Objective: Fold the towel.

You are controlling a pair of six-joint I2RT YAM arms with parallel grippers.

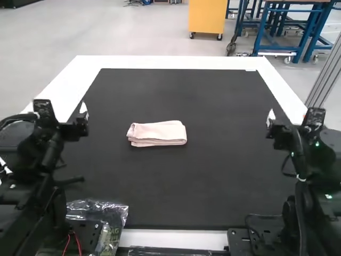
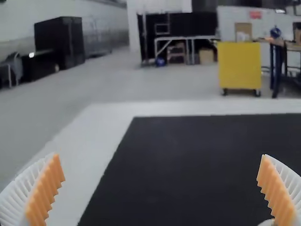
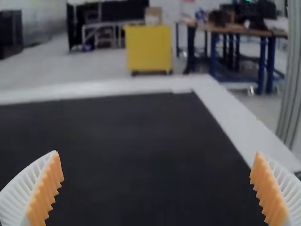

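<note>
While the pink towel (image 1: 157,133) lies folded into a compact, layered strip on the black mat (image 1: 176,186), its long axis runs left to right across the table (image 1: 170,62), roughly level with the far and near table edges. One short end points toward the left arm's side, the other toward the right arm's side, with the right end angled very slightly farther from the arms. Stacked layers show along the near long side and at the left end. It sits near the mat's middle, a little left of centre, between the left gripper (image 1: 83,113) and the right gripper (image 1: 270,118) and well apart from both. In its wrist view, the left gripper (image 2: 161,157) is open, orange pads (image 2: 44,192) spread wide; the right gripper (image 3: 156,154) is open likewise. A clear plastic bag (image 1: 101,205) lies by the left arm's base.
</note>
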